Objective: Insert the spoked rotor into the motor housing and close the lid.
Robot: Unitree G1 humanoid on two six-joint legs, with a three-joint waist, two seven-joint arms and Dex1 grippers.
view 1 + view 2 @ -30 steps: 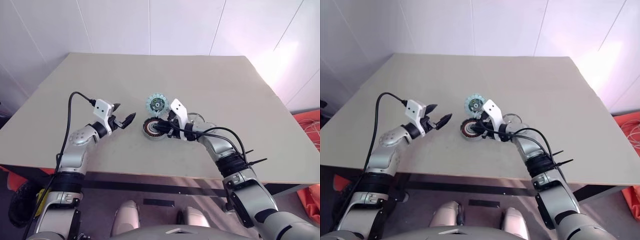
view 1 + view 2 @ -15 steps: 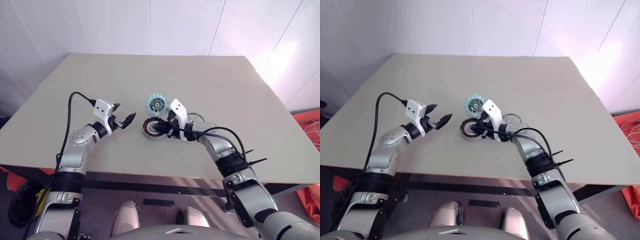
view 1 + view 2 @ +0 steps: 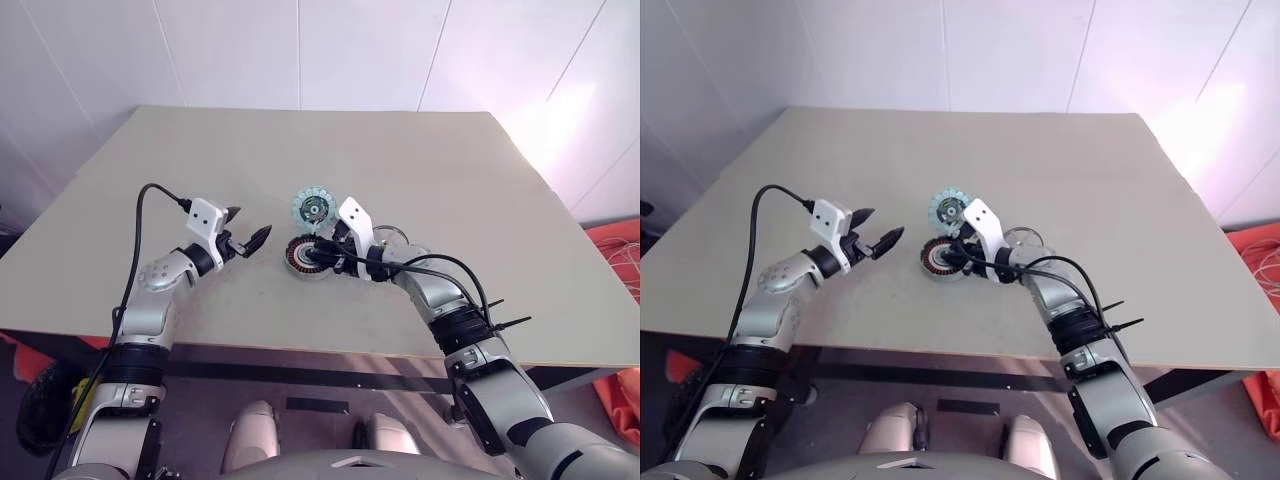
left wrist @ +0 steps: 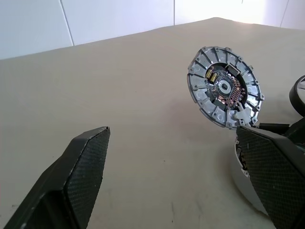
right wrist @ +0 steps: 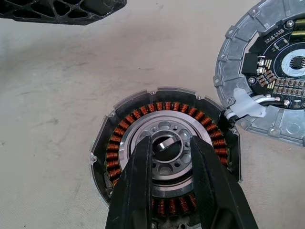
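The motor housing [image 5: 164,160] lies on the table with its ring of copper windings and silvery centre facing up. My right gripper [image 5: 169,142] hangs just over that centre, fingers narrowly apart, with a small silvery ring [image 5: 164,141] in the centre hole between the tips. The lid [image 3: 312,209] lies just behind the housing, pale segmented face up. The spoked rotor [image 3: 393,234] lies to the right, partly hidden behind my right arm. My left gripper [image 3: 247,238] hovers to the left of the housing, wide open and holding nothing.
The beige table [image 3: 450,170] has wide bare room at the back and on both sides. A black cable runs along each forearm. White wall panels stand behind the table, and an orange thing [image 3: 620,250] sits on the floor past the right edge.
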